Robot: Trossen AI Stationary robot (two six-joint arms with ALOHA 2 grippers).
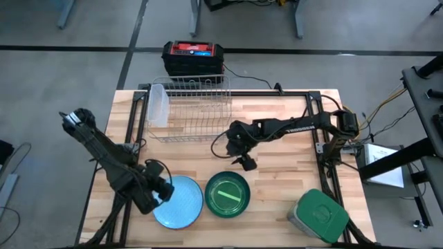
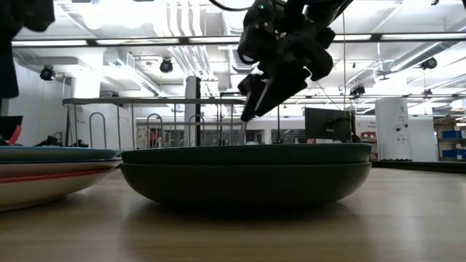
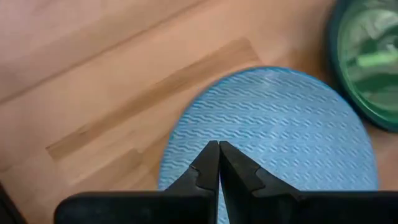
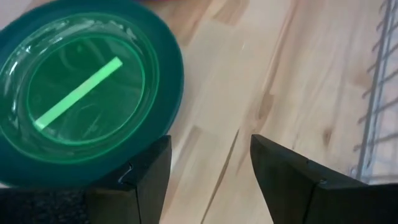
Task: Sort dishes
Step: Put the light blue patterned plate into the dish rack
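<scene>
Light blue plate (image 1: 178,202) lies flat on a stack of plates on the wooden table (image 1: 277,187) near its front edge, with the dark green bowl (image 1: 227,194) just beside it on the right. The left gripper (image 1: 163,191) sits over the blue plate's left rim, fingers pressed together and holding nothing; the tips do not touch the plate. The right gripper (image 1: 247,163) hangs above bare table just behind the green bowl's rim, fingers spread and empty. A wire rack (image 1: 188,111) stands at the table's back, a translucent container (image 1: 158,105) leaning at its left end. A green-lidded container (image 1: 319,215) sits at the front right corner.
</scene>
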